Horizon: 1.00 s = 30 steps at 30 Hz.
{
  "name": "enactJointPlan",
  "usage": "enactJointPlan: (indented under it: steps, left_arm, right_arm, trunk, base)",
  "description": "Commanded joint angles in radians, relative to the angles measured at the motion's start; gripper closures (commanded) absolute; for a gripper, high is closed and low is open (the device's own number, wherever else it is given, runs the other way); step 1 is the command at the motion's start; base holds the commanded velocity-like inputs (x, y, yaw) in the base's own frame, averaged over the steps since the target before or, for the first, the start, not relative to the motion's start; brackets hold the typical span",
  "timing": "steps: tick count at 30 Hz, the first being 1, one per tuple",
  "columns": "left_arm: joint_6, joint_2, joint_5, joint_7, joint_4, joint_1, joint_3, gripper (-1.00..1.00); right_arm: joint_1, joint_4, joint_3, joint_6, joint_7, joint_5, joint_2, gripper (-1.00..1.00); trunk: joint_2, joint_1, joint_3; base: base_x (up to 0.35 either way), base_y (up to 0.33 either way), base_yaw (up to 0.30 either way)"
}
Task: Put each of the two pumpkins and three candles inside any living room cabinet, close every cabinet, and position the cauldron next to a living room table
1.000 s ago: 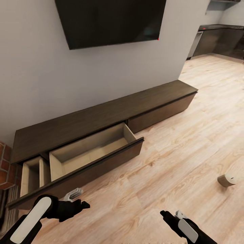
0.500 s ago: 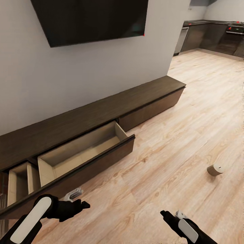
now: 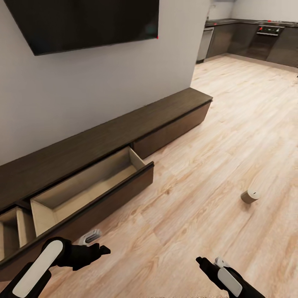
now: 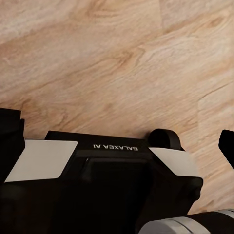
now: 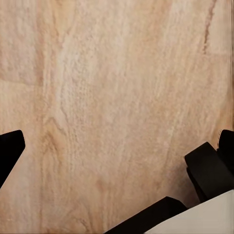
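- At the far left of my head view the cabinet (image 3: pixel 124 132) runs along the grey wall, long, low and dark brown; its two leftmost drawers stand pulled out
- The small drawer (image 3: pixel 10 231) at the left edge shows a pale inside with a divider, and I see nothing lying in the part that shows
- Just beside it the wide drawer (image 3: pixel 89 186) is open as well, its beige floor bare as far as I can see
- The third drawer front (image 3: pixel 174 128), toward the kitchen end, sits flush and closed
- Above the cabinet a black television (image 3: pixel 87 22) hangs on the wall
- My left gripper (image 3: pixel 99 249) hangs low over the wooden floor (image 3: pixel 198 174), just in front of the wide drawer's dark front; it carries nothing, but how far its fingers stand apart I cannot tell
- In the left wrist view I get the arm's black and white housing over bare planks
- My right gripper (image 3: pixel 201 261) is at the lower right of the head view, also over bare floor; in its wrist view the two dark fingers (image 5: pixel 209 170) sit at opposite edges with only planks between, so it is spread wide and has hold of nothing
- Further right one candle (image 3: pixel 249 195) stands upright on the floor, well apart from the cabinet and from both grippers
- At the top right, dark kitchen units (image 3: pixel 256 37) with an oven line the far wall
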<state>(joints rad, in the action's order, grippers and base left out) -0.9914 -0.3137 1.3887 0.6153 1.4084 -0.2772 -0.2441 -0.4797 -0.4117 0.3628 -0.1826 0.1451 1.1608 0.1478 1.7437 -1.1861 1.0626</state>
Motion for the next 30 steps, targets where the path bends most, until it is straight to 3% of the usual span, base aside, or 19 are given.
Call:
enactJointPlan:
  steps: [1, 30]
  left_arm:
    - [0.000, -0.001, 0.010, 0.010, 0.001, 0.000, -0.001, -1.00]
    - [-0.001, -0.001, 0.010, 0.009, 0.003, 0.000, -0.003, -1.00]
  right_arm:
    - [0.000, -0.003, 0.007, -0.002, 0.007, 0.007, 0.001, -1.00]
    - [0.000, -0.001, 0.005, 0.021, 0.014, 0.009, 0.001, -1.00]
  trunk:
    - [0.000, 0.000, 0.002]
    - [0.000, 0.000, 0.038]
  base:
    - [0.000, 0.000, -0.194]
    - [0.000, 0.000, -0.194]
